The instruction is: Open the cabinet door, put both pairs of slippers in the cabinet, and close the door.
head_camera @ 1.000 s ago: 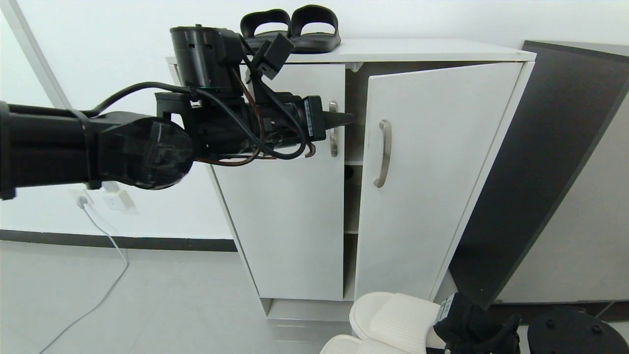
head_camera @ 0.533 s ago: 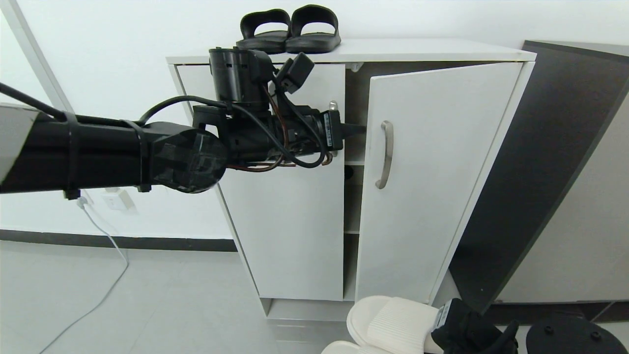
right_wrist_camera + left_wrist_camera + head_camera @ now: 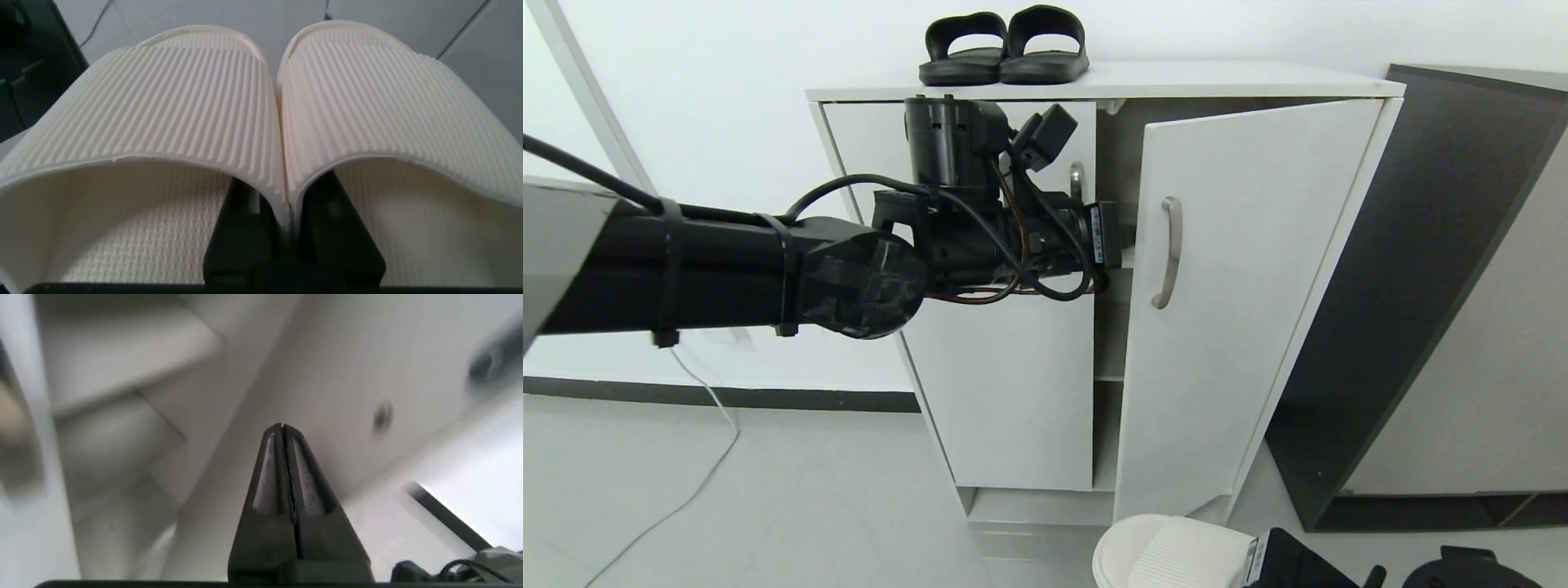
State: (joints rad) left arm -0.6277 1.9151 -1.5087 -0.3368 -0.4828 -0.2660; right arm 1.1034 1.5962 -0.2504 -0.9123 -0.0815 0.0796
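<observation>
The white cabinet [image 3: 1013, 392] has its right door [image 3: 1241, 310] ajar and its left door shut. My left gripper [image 3: 283, 437] is shut on nothing. It is pushed into the dark gap between the doors, at handle height behind the right door's free edge, with the door's inner face beside it. The black slippers [image 3: 1005, 49] sit side by side on the cabinet top. The white slippers [image 3: 278, 122] hang low in front of the cabinet, where my right gripper [image 3: 290, 224] is shut on their two inner straps. The same white slippers [image 3: 1168, 551] show at the head view's bottom edge.
A dark grey cupboard stands right of the cabinet, close to the open door's swing. Shelves [image 3: 1109, 380] show inside the gap. A white cable [image 3: 686, 490] trails over the grey floor at the left.
The left gripper has gone from in front of the left door's handle into the gap behind the right door's edge. The head view has shifted; the white slippers sit lower in it.
</observation>
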